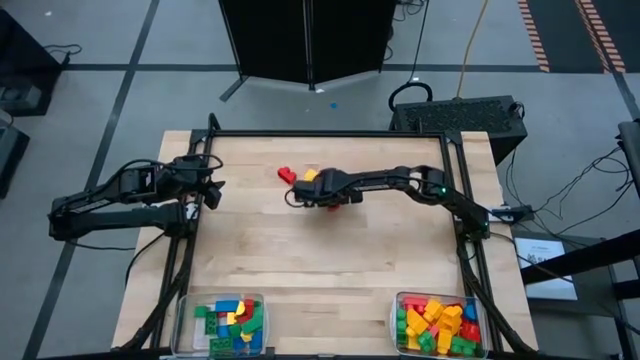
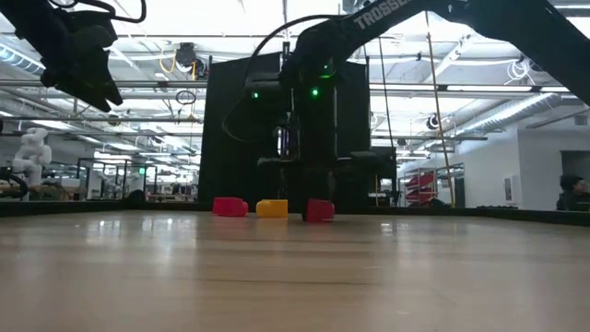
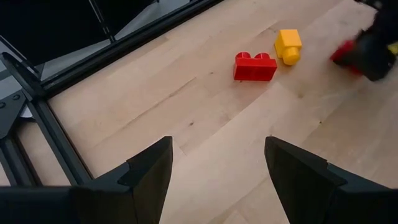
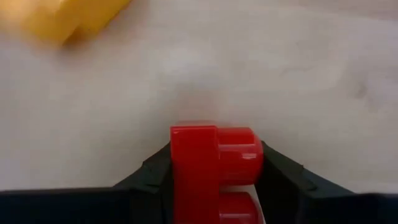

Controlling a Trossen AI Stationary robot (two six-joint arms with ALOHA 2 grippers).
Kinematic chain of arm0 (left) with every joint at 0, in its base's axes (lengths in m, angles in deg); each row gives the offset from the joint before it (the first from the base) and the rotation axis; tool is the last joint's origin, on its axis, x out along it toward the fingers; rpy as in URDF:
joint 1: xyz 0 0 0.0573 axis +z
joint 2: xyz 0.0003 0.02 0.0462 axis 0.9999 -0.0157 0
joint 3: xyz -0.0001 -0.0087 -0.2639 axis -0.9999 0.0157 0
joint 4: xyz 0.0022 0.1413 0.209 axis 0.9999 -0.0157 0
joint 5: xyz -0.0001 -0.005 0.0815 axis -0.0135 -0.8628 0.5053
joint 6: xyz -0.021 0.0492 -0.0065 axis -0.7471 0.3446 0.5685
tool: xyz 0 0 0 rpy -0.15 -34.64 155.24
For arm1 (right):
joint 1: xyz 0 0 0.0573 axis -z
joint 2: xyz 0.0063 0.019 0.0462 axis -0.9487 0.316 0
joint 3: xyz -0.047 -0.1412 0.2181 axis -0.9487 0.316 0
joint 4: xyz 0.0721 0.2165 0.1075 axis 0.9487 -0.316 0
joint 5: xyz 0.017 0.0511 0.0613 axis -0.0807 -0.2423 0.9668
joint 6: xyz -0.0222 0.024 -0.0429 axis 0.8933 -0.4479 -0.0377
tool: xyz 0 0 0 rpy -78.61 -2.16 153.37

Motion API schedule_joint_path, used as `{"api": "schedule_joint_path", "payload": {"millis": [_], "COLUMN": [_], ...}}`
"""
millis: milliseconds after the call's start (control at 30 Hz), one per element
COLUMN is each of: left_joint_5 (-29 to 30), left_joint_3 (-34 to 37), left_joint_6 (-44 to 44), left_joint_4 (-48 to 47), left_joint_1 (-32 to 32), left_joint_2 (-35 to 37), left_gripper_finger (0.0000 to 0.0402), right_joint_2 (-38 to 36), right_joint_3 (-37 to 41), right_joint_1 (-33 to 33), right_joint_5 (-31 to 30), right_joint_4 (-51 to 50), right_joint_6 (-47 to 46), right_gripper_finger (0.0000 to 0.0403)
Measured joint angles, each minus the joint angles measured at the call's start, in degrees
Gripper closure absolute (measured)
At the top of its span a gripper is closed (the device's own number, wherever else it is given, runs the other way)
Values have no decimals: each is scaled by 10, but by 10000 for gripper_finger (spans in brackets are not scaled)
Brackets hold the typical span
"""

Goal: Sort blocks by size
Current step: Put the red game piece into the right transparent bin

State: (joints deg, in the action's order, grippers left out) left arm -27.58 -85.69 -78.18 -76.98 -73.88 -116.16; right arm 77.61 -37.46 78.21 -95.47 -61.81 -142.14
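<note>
Blocks on the table's far middle are down to three: a red block [image 4: 214,171] sits pinched between the right gripper [image 4: 214,180] fingers, low on the wooden table [image 1: 320,260], with a yellow block [image 3: 288,46] and a second red two-stud block [image 3: 255,66] loose just beside it. Nearer the front edge, two clear bins [image 1: 398,310] hold the rest of the red, yellow, green and blue pieces, one at each corner. Over at the left edge the left gripper [image 3: 214,171] hangs above bare wood, fingers spread wide and holding nothing.
</note>
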Motion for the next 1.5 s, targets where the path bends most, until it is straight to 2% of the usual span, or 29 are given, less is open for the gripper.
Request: {"api": "schedule_joint_path", "payload": {"millis": [133,300,367,500,633,767,867,967,1100,1333,1500], "left_joint_5": [0,0,0,0,0,0,1,1,1,3,3], "left_joint_3": [0,0,0,0,0,0,0,0,0,0,0], "left_joint_6": [0,0,0,0,0,-2,-3,-3,-3,-3,-3], "left_joint_4": [0,0,0,0,0,0,0,0,0,0,0], "left_joint_1": [0,0,0,0,0,0,0,0,0,0,0], "left_joint_2": [0,0,0,0,0,0,0,0,0,0,0], "left_gripper_finger": [146,146,146,146,146,146,146,146,146,146,146], "right_joint_2": [-35,-130,-163,-216,-274,-298,-301,-299,-299,-299,-299], "right_joint_3": [3,0,0,1,59,130,163,168,168,168,168], "right_joint_1": [-28,-87,-130,-225,-320,-411,-472,-516,-558,-650,-682], "right_joint_5": [41,13,2,-13,-21,24,95,190,242,383,408], "right_joint_4": [-20,-108,-175,-316,-307,-310,-314,-314,-314,-294,-276], "right_joint_6": [58,71,29,-122,-261,-433,-533,-550,-556,-584,-592], "right_gripper_finger": [253,253,253,253,253,253,253,253,253,253,253]}}
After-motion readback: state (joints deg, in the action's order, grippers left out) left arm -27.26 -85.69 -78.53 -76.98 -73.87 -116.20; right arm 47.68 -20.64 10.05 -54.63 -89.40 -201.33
